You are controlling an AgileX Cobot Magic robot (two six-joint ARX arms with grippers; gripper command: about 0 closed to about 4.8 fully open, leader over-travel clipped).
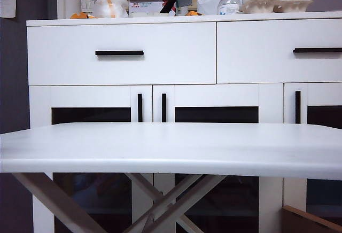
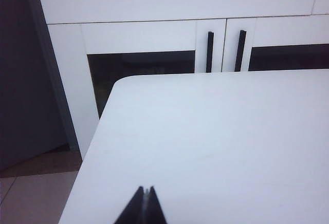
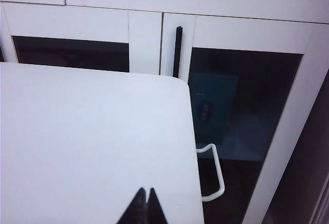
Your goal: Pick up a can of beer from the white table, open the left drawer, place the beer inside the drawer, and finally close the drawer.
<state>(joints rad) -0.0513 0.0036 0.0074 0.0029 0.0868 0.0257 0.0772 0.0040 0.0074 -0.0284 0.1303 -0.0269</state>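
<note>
While the white cabinet (image 1: 160, 105) fills the background, the white surface (image 1: 171, 147) lies bare in front; its left drawer (image 1: 122, 53) is shut. No beer can shows. Left hand (image 2: 146, 193) and right hand (image 3: 145, 194) hover over the surface, jaws closed, empty.

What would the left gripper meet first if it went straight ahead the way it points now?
Probably nothing on the white flat-topped table, which shows bare ahead of the shut left gripper. Past the far edge, the white cabinet's glass-fronted door seems first in line, though depth is unclear.
</note>
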